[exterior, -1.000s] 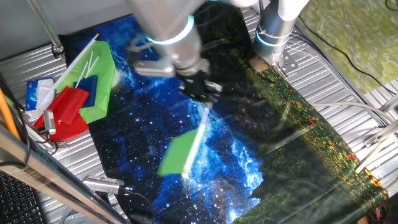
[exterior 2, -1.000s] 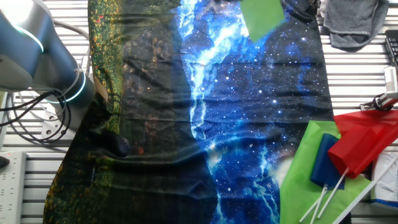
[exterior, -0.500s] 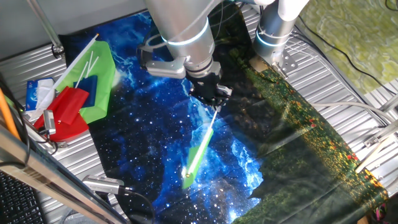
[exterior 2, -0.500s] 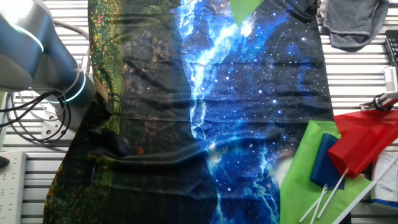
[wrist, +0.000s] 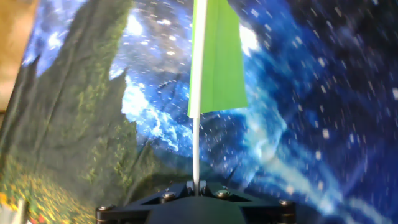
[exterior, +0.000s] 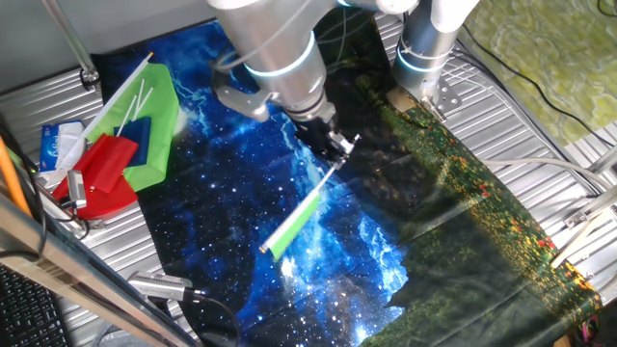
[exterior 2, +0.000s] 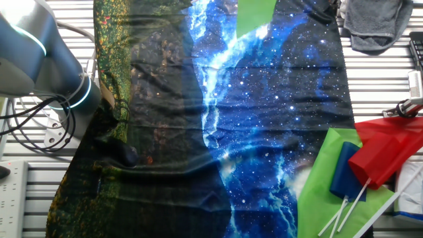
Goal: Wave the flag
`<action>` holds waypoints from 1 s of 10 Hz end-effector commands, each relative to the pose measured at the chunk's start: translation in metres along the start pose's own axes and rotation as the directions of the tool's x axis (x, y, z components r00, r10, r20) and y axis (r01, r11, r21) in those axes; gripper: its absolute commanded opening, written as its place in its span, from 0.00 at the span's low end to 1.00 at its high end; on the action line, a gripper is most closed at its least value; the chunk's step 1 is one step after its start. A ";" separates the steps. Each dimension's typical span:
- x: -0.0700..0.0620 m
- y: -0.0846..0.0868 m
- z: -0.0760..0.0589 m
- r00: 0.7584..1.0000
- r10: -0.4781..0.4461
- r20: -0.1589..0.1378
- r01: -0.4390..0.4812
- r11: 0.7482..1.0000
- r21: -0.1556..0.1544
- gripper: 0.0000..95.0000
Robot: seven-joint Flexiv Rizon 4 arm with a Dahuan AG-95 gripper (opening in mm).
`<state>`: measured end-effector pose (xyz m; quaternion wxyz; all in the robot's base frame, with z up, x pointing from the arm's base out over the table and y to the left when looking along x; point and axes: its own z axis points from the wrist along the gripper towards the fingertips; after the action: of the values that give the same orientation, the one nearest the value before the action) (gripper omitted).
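My gripper (exterior: 331, 146) is shut on the thin white stick of the small bright-green flag (exterior: 294, 225) and holds it in the air above the blue starry cloth (exterior: 231, 202). The stick slants down and to the left from the fingers, with the green cloth at its far end. In the hand view the stick rises straight from between the closed jaws (wrist: 196, 185) to the flag (wrist: 217, 59). In the other fixed view only the flag's green cloth (exterior 2: 254, 14) shows at the top edge; the gripper is out of frame there.
A pile of larger flags lies at the left: a green one (exterior: 154, 125), a red one (exterior: 106, 169) and a dark blue one (exterior: 140, 140); it also shows in the other fixed view (exterior 2: 370, 165). The arm's base (exterior: 429, 48) stands at the back. A grey cloth (exterior 2: 377, 23) lies at the corner.
The flag has swung in my grip: it showed broad and hung lower a second ago, turned edge-on half a second ago, and now slants further out to the left. My wrist has rotated.
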<state>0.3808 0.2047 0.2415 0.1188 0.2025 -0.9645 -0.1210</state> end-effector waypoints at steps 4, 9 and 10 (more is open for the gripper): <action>0.029 -0.083 -0.005 0.998 0.038 0.060 -0.039 0.999 0.018 0.00; 0.027 -0.124 -0.030 0.979 -0.001 0.206 -0.018 0.996 0.091 0.00; 0.027 -0.128 -0.032 0.977 -0.010 0.215 -0.011 0.995 0.096 0.00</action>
<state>0.4040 0.0802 0.2389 0.0269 0.1832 -0.9776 -0.1006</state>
